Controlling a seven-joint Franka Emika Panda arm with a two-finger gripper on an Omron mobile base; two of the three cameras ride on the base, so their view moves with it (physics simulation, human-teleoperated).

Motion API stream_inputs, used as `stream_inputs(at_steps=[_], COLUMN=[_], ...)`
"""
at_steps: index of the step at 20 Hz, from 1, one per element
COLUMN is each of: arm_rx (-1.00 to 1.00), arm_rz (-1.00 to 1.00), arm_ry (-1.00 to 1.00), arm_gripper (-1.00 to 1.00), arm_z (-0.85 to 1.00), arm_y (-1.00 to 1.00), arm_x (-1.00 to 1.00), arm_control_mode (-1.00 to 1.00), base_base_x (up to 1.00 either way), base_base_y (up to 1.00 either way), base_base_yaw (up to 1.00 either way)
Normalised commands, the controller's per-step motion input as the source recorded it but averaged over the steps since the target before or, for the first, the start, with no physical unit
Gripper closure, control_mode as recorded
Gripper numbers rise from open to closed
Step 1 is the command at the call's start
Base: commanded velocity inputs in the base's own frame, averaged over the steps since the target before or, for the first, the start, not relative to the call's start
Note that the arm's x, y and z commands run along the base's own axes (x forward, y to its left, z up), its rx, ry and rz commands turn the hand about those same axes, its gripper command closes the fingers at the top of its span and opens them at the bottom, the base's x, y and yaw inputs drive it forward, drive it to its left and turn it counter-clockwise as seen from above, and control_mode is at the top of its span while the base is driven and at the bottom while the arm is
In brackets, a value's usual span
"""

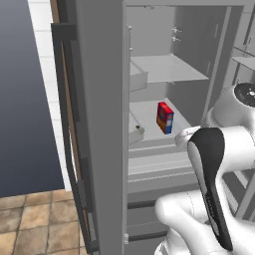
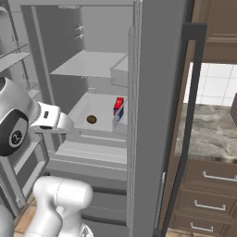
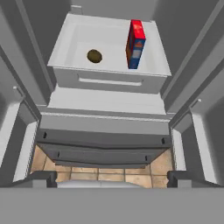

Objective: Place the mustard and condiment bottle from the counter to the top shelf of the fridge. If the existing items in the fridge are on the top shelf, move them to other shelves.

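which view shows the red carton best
The hand view: the red carton stands whole and unobstructed on its shelf. The left base view shows it smaller; in the right base view the door partly hides it.

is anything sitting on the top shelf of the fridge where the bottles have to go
Nothing visible does. The top shelf looks bare. The red carton stands upright one shelf lower, beside a small brown round item, so it does not block the target. The fridge stands open.

A kitchen — open fridge, stone counter over drawers.
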Motion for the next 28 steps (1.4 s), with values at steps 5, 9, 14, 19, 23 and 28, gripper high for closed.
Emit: stream_inputs(at_steps=[5,9,14,19,23,28], arm_rx=[0.03,0.00,0.00,0.00,0.00,0.00], arm_rz=[0.00,0.00,0.02,0.00,0.00,0.00], arm_ry=[-0.13,-0.20,0.02,0.00,0.00,0.00], arm_gripper=[-1.00,-1.00,-1.00,-1.00,-1.00,-1.00], arm_z=[0.00,0.00,-0.08,0.00,0.00,0.00], arm_y=[0.00,0.00,0.00,0.00,0.00,0.00], arm_x=[-0.24,-0.05,-0.46,0.00,0.00,0.00], arm_control_mode=[-1.00,-1.00,-1.00,1.00,1.00,1.00], base_base_x=[0.00,0.00,0.00,-1.00,-1.00,-1.00], base_base_y=[0.00,0.00,0.00,0.00,0.00,-0.07], base_base_yaw=[0.00,0.00,0.00,0.07,0.01,-0.17])
